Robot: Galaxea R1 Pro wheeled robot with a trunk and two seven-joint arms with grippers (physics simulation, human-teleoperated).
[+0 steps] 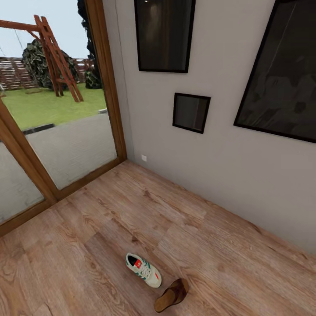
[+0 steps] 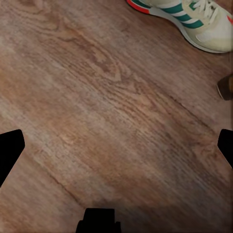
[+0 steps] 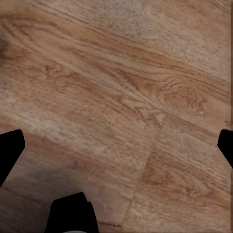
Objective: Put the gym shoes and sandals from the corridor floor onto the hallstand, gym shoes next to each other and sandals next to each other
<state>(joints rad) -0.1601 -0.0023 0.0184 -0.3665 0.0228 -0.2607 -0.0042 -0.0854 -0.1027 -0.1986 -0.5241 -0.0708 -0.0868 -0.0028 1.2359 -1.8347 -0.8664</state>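
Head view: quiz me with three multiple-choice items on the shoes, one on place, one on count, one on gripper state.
1. Where does the gym shoe lie?
A. on a rack shelf
B. on the corridor floor
C. outside on the grass

2. How many sandals show in the head view?
A. one
B. two
C. three

3. What does the left gripper hold?
A. the gym shoe
B. the sandal
C. nothing

Answers: 1 B, it rests on wood planks beside the sandal. 2 A, a single brown sandal lies by the shoe. 3 C, the left wrist view shows its fingers wide apart over bare floor.
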